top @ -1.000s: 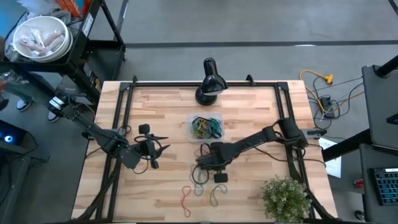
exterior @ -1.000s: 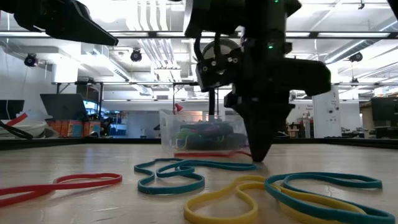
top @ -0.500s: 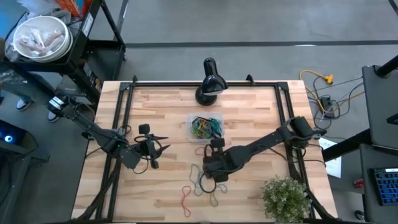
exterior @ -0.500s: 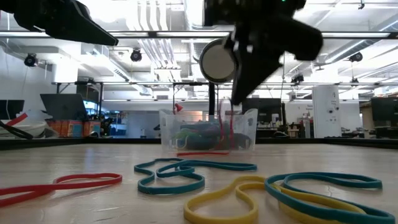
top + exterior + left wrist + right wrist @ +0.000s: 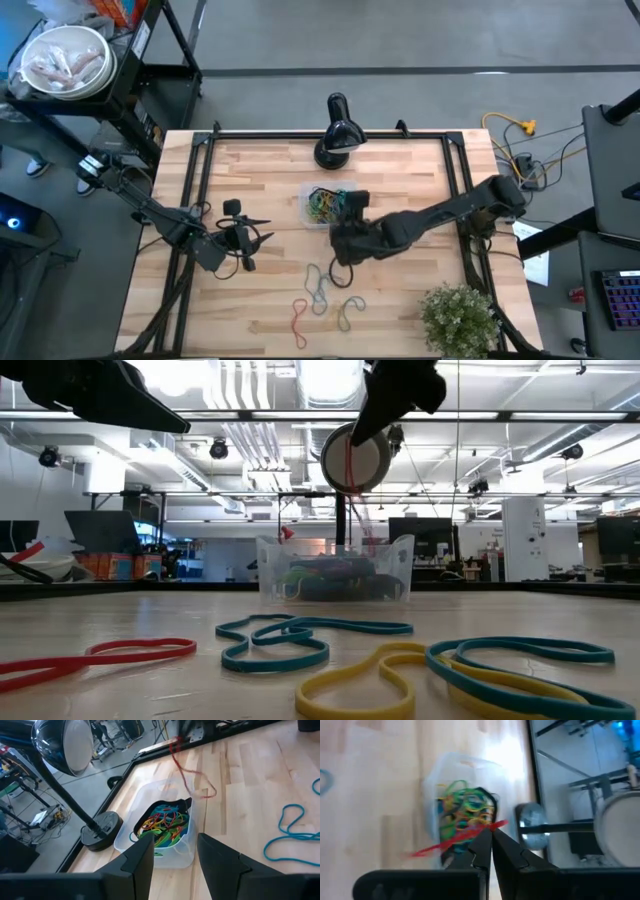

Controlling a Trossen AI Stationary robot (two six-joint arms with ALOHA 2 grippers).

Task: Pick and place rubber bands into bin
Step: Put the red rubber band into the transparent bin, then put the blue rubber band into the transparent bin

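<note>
right gripper (image 5: 487,840): fingers pinched together on a red rubber band (image 5: 455,840), which hangs down from the tips. In the high view the gripper (image 5: 345,222) sits just at the near edge of the bin, lifted off the table.

red rubber band: in the low view it dangles as a thin red strand (image 5: 352,490) from up high down toward the bin. From the left wrist camera it shows as a wavy red line (image 5: 187,770) over the wood, just beside the bin's far side.

bin (image 5: 312,220): clear plastic tray around the middle of the table, a bit toward the far side, just near of the lamp. It's got a tangled pile of rubber bands (image 5: 162,822) inside, green, yellow, red, blue and black all mixed up.

left gripper (image 5: 175,852): fingers apart with nothing between them, pointed toward the bin. In the high view it (image 5: 262,232) hangs over the left part of the table, well apart from the bin.

loose bands on the table: a teal one (image 5: 290,635) and a yellow one (image 5: 380,680) near the front, with another teal one (image 5: 520,660) to the right, lying over the yellow one, and a red one (image 5: 100,657) to the left. From above they're a small scatter (image 5: 320,300) on the near side of the table, near of the right gripper.

lamp (image 5: 337,135): black desk lamp at the far edge of the table, behind the bin.

plant (image 5: 458,315): green leafy thing at the near right corner.

table (image 5: 260,180): light wood planks with a black frame around it.
</note>
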